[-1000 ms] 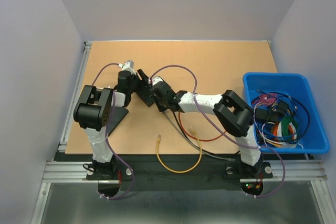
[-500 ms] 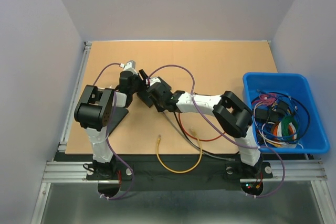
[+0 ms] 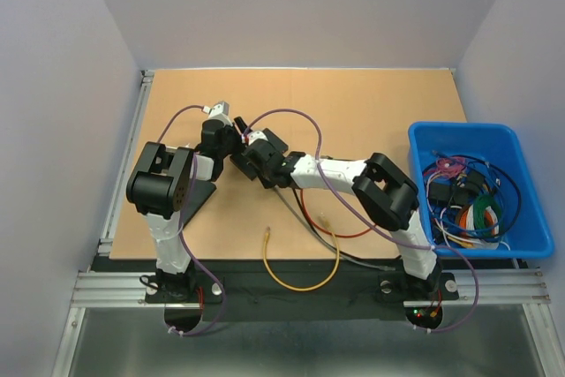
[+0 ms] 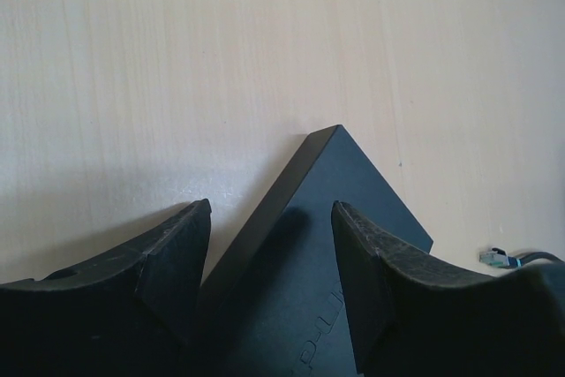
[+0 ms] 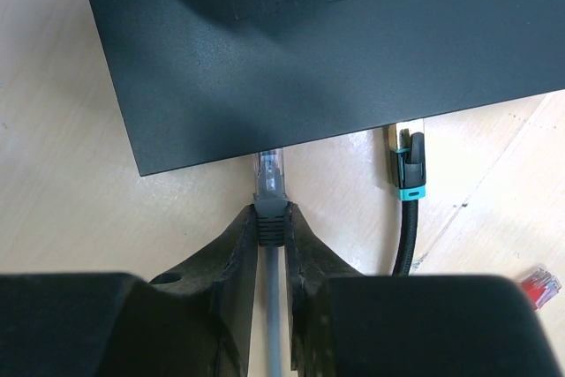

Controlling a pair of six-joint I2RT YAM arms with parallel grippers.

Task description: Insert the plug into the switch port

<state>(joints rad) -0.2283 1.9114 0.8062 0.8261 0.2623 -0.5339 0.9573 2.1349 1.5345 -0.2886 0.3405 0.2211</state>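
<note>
From above, you see both arms reaching to one spot in the left half of the table (image 3: pixel 353 112), nearer its middle than its left edge. The left tool (image 3: pixel 232 142) and the right tool (image 3: pixel 248 160) sit just beside each other there. A black corner of the switch (image 3: pixel 202 196) shows beneath the left arm. A blue bin (image 3: pixel 508 143) full of cables stands at the table's right edge. A yellow cable (image 3: pixel 300 286) loops over the near edge, and a red cable (image 3: pixel 344 233) curves beside it.

In the left wrist view, your left tool (image 4: pixel 271 209) is released, its fingers (image 4: pixel 168 262) spread wide. The switch (image 4: pixel 335 218) points one corner up through the gap (whether the pads press on it, you cannot tell).

In the right wrist view, your right tool (image 5: pixel 269 218) is clenched on the dark boot of the plug (image 5: pixel 269 174), which ends a grey cable (image 5: pixel 272 306). The clear tip meets the switch's (image 5: pixel 327 50) near face close to its left corner. How far it sits in the port is hidden. To its right, a black cable (image 5: pixel 408 218) with a teal band is also at that face. A red plug (image 5: pixel 538 287) lies loose on the table.
</note>
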